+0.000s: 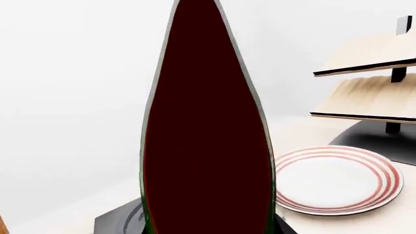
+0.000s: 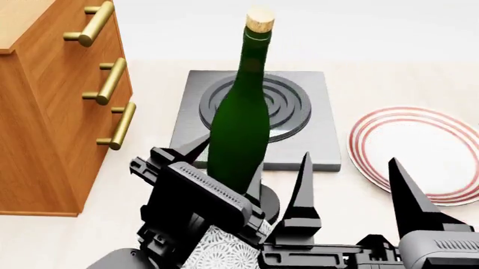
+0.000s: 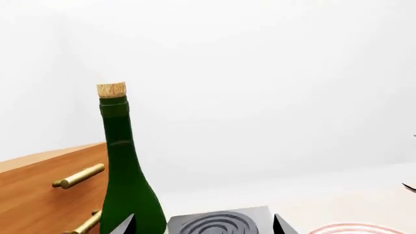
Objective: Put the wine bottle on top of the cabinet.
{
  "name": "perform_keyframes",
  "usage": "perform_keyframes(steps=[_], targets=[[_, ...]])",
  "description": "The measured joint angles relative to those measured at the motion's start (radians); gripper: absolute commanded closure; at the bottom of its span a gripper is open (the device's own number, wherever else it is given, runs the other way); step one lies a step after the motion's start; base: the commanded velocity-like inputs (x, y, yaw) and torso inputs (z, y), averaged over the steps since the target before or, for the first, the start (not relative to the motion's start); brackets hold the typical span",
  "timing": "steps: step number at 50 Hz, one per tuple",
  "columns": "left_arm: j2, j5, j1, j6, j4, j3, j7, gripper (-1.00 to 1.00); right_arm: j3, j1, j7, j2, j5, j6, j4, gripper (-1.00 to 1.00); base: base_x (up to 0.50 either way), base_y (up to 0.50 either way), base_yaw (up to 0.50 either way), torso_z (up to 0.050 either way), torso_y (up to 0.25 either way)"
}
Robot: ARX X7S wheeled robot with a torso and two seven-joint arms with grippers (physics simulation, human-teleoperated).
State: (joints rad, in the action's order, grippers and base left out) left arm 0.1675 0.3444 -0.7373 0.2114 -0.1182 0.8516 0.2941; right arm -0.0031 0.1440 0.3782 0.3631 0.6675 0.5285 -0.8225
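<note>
Two hands: your left hand point(image 2: 224, 162) pinches the wine bottle point(image 2: 241, 120) low on its body, upright; right hand point(image 2: 351, 182) spread, just right of it, cabinet point(image 2: 53, 112) far left.

Kitchen: hob point(image 2: 258, 115), striped plate point(image 2: 419, 154).

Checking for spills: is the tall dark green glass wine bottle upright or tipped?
Upright: the wine bottle stands vertical in the right wrist view, tan cork on top.
</note>
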Motion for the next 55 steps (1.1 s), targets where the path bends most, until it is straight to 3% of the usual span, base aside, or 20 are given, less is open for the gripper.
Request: perform_keyframes(steps=[24, 42, 55], targets=[[0.118, 0.081, -0.173, 0.276, 0.202, -0.094, 0.095, 1.0, -0.041, -0.104, -0.04, -0.026, -0.082, -0.103, 0.085, -1.0, 0.0, 0.0, 0.0, 0.0, 0.001], [0.209, 0.151, -0.536, 0.555, 0.191, -0.222, 0.101, 1.0, -0.053, -0.112, -0.042, -0.026, -0.08, -0.114, 0.094, -1.0, 0.0, 0.0, 0.0, 0.001, 0.001], [0.234, 0.121, -0.844, 0.641, -0.039, -0.235, 0.022, 1.0, -0.049, -0.112, -0.033, -0.018, -0.053, -0.105, 0.073, -1.0, 0.0, 0.0, 0.0, 0.0, 0.001]])
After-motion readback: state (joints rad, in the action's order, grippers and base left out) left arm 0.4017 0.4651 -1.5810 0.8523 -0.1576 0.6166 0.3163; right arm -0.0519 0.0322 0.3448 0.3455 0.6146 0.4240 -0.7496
